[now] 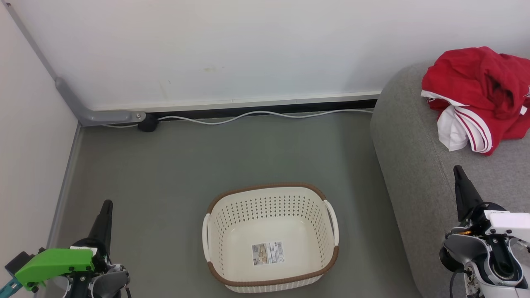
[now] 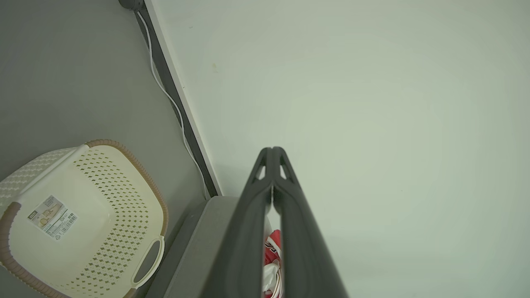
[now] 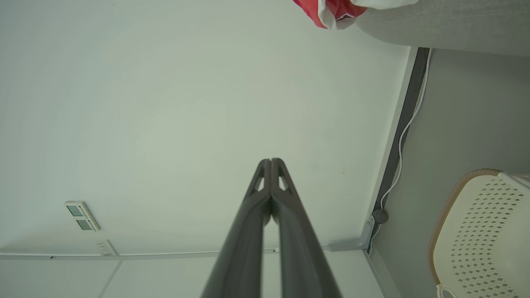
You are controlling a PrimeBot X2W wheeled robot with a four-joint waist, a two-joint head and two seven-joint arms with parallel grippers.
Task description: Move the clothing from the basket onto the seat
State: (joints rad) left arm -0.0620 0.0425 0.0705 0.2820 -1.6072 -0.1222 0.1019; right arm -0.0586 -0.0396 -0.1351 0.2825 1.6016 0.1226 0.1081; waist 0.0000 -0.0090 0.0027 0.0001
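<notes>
Red clothing [image 1: 476, 91] bunched in a heap on the grey seat [image 1: 410, 165], far right in the head view, white striped trim hanging toward the seat's front edge. Resting on the cushion alone, well apart from both grippers. Right gripper [image 1: 457, 169] low over the near part of the seat, fingers pressed together, pointing up toward the heap, holding nothing. Left of the seat, grey floor [image 1: 165, 174], and on it the cream basket [image 1: 265, 188], near the seat's rounded side but not touching it. Inside the basket, a label sticker [image 1: 268, 253] on the bottom. Brown braided rim around the top, a white handle at each side. Left gripper [image 1: 107, 205] at lower left above the floor, well left of the basket, fingers likewise together, gripping nothing. Farther back, a white wall [image 1: 248, 49], with a white cable [image 1: 256, 114] lying along its foot from a dark round fitting [image 1: 148, 123] toward the seat, and a grey conduit [image 1: 74, 103] slanting down the corner.
</notes>
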